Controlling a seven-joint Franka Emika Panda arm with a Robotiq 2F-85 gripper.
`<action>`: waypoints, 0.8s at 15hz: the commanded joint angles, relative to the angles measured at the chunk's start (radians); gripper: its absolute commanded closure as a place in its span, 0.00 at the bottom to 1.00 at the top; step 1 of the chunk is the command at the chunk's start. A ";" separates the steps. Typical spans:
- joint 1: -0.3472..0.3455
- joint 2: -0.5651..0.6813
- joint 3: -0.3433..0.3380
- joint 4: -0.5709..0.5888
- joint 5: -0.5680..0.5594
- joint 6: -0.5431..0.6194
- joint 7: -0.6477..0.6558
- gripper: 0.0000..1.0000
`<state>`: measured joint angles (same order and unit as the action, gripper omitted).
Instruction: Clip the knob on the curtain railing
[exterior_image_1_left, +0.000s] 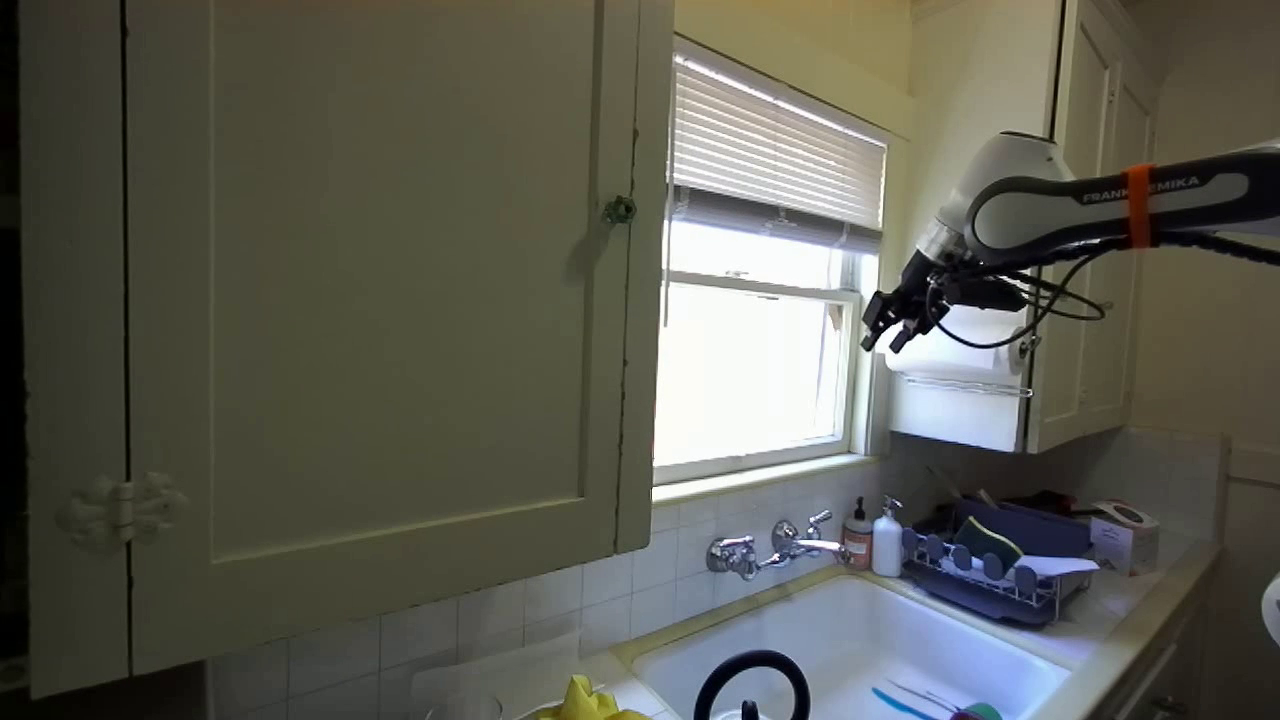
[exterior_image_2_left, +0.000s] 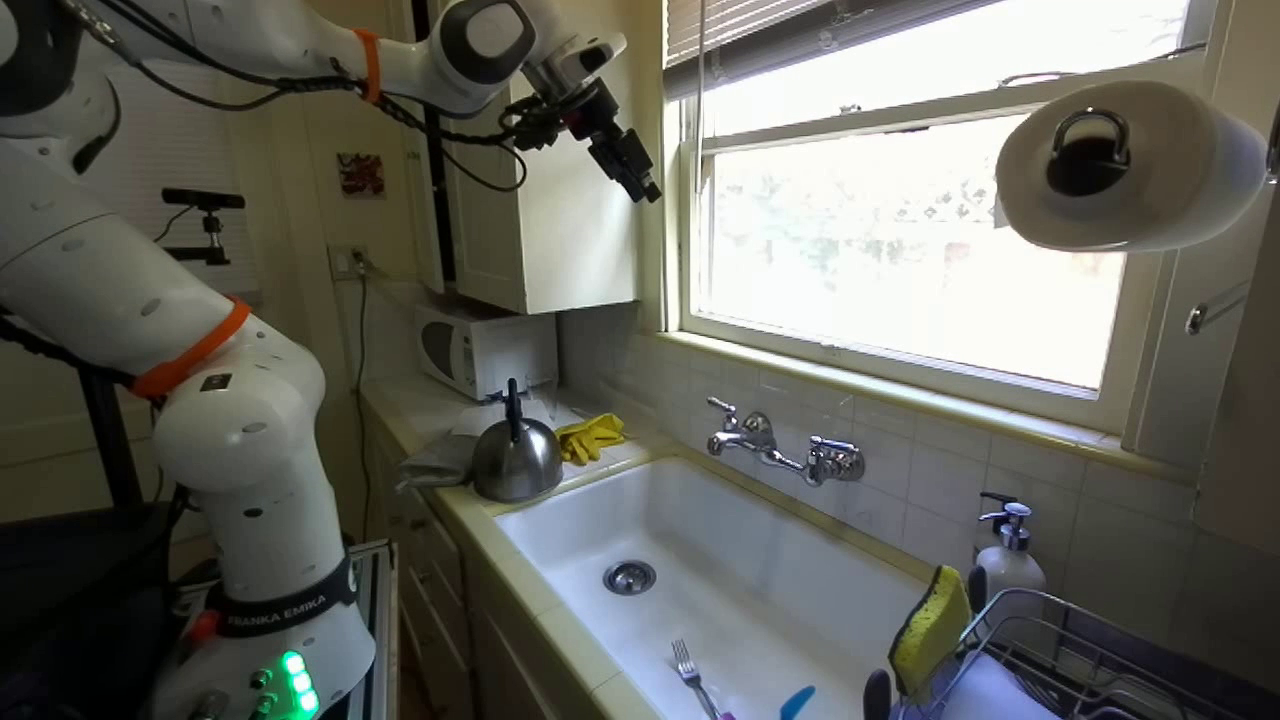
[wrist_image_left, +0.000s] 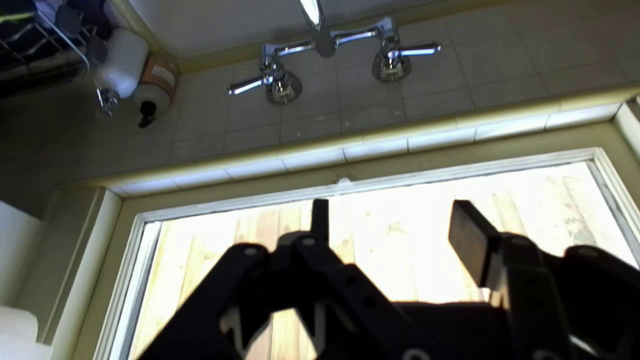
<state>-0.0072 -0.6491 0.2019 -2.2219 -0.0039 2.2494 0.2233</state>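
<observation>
The white slatted blind (exterior_image_1_left: 780, 145) covers the upper part of the window, with a greyish band (exterior_image_1_left: 790, 222) along its bottom. It also shows in part in an exterior view (exterior_image_2_left: 735, 30). The thin curtain railing does not stand out clearly from the slats and the band. A dark knob (exterior_image_1_left: 619, 209) sits on the near cabinet door; I cannot tell whether it is the task's knob. My gripper (exterior_image_1_left: 882, 345) is open and empty in front of the window, lower than the blind. In the wrist view its fingers (wrist_image_left: 390, 210) stand apart before the window pane; the blind is out of view.
A thin wand (exterior_image_2_left: 700, 100) hangs by the blind. A paper towel roll (exterior_image_2_left: 1120, 170) hangs beside the window. Wall cabinets (exterior_image_2_left: 575, 220) flank it. Below are the faucet (wrist_image_left: 322, 45), the sink (exterior_image_2_left: 560, 520), a kettle (exterior_image_2_left: 517, 460), soap bottles (exterior_image_1_left: 887, 540) and a dish rack (exterior_image_1_left: 1000, 580).
</observation>
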 joint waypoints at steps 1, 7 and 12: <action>-0.049 0.065 0.024 0.088 -0.090 0.158 0.044 0.68; -0.161 0.278 0.078 0.348 -0.266 0.433 0.070 1.00; -0.267 0.516 0.188 0.605 -0.492 0.546 0.139 1.00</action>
<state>-0.1864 -0.2869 0.3053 -1.7889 -0.3365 2.7501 0.2762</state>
